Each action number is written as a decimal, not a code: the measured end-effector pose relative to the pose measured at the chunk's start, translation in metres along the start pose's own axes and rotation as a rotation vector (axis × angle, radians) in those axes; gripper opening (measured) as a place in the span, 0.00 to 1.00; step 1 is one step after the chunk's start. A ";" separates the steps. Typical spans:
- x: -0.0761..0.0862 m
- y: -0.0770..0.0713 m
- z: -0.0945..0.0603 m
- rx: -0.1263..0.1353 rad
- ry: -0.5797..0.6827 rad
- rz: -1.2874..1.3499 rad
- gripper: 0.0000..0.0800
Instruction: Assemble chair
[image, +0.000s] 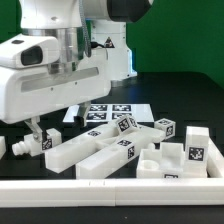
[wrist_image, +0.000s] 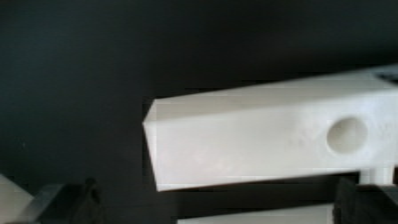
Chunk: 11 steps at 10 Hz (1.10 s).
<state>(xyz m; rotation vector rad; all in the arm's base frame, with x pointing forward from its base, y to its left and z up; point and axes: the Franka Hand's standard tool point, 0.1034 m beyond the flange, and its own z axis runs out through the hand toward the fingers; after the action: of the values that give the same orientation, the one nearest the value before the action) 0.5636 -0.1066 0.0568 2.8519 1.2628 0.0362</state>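
Observation:
The white chair parts lie in a row near the table's front edge. A flat white part (image: 72, 152) lies at the exterior view's left, with a long white bar (image: 110, 156) beside it. Several tagged white blocks (image: 165, 128) lie at the exterior view's right. My gripper (image: 38, 138) hangs low just over the left end of the flat part. In the wrist view this part (wrist_image: 249, 140) shows a round hole (wrist_image: 347, 133). My gripper (wrist_image: 217, 203) is open, its dark fingers (wrist_image: 71, 203) set wide apart, with nothing held between them.
The marker board (image: 108, 112) lies behind the parts. A white rim (image: 110, 183) runs along the table's front edge. A tagged white stand (image: 108, 50) rises at the back. The arm's bulky body (image: 50, 80) hides the table at the exterior view's left.

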 end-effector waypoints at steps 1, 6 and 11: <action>-0.002 0.000 0.001 0.002 -0.002 -0.025 0.81; -0.048 0.002 0.012 -0.007 -0.051 -0.381 0.81; -0.059 0.001 0.014 0.005 -0.106 -0.688 0.81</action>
<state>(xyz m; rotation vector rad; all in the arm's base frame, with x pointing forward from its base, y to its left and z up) 0.5252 -0.1516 0.0424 2.2262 2.1169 -0.1273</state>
